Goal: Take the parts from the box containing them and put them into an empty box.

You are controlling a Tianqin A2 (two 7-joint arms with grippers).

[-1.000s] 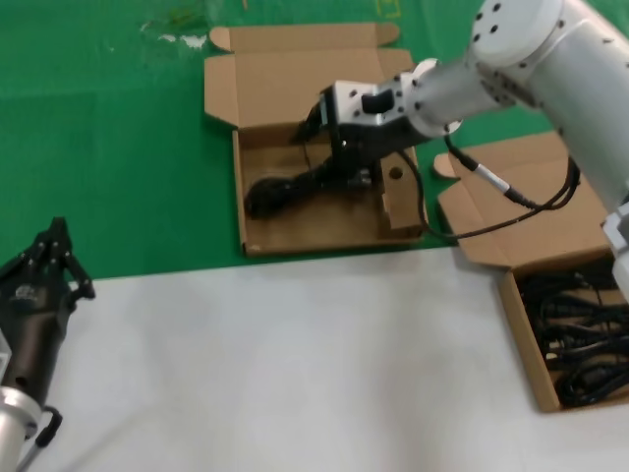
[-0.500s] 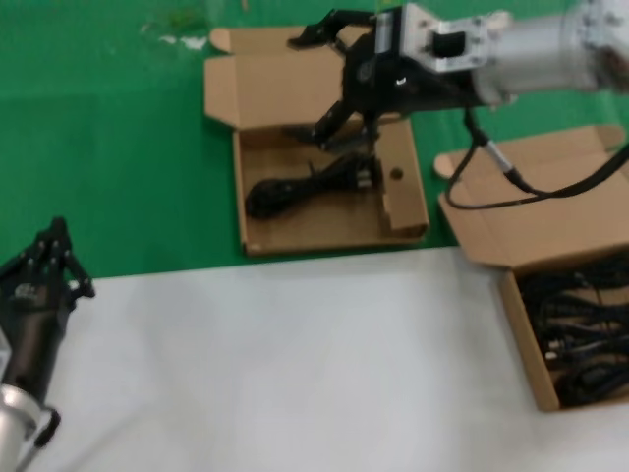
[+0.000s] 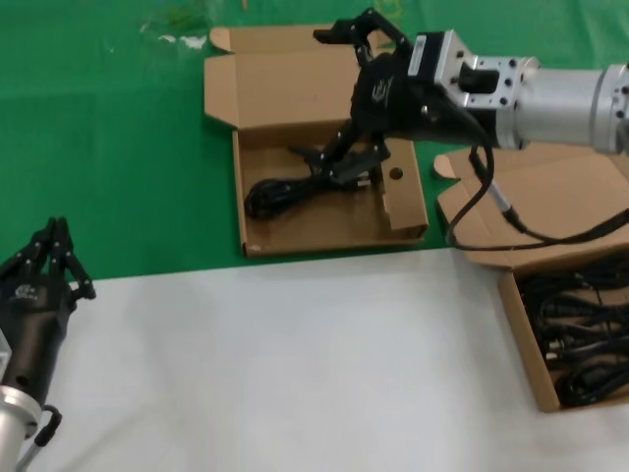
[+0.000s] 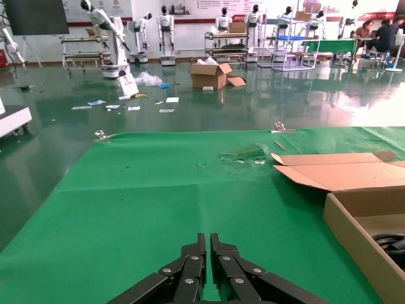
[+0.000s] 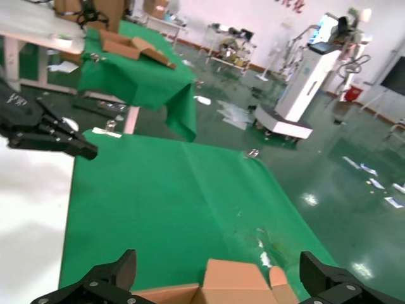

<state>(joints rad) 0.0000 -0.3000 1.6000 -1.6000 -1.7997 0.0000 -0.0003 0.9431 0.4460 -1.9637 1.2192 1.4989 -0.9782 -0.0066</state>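
Head view, right pincer [image 3: 346, 96]: my fingers are spread wide and hold nothing, poised over the holed box [image 3: 324, 211] at the far side of the counter [image 3: 295, 364].
Head view, cable [image 3: 307, 182]: one coiled cable lies inside that box, just under my fingers and apart from them.
Head view, source box [image 3: 526, 339]: at my right, flap open, more cables [image 3: 580, 344] piled inside.
Head view, left pincer [image 3: 44, 270]: parked at the near left edge, fingers pressed together.
Left wrist view, left pincer [image 4: 209, 256]: fingertips meet over green cloth; the holed box's corner [image 4: 357, 225] shows to one side.
Right wrist view, right pincer [image 5: 218, 278]: fingers far apart, only a cardboard flap [image 5: 237, 285] between them.
Doing it well: I judge this cable delivered, so I should lift straight clear, keeping fingertips off the flap, then swing to the source box and take one bundle across its middle.
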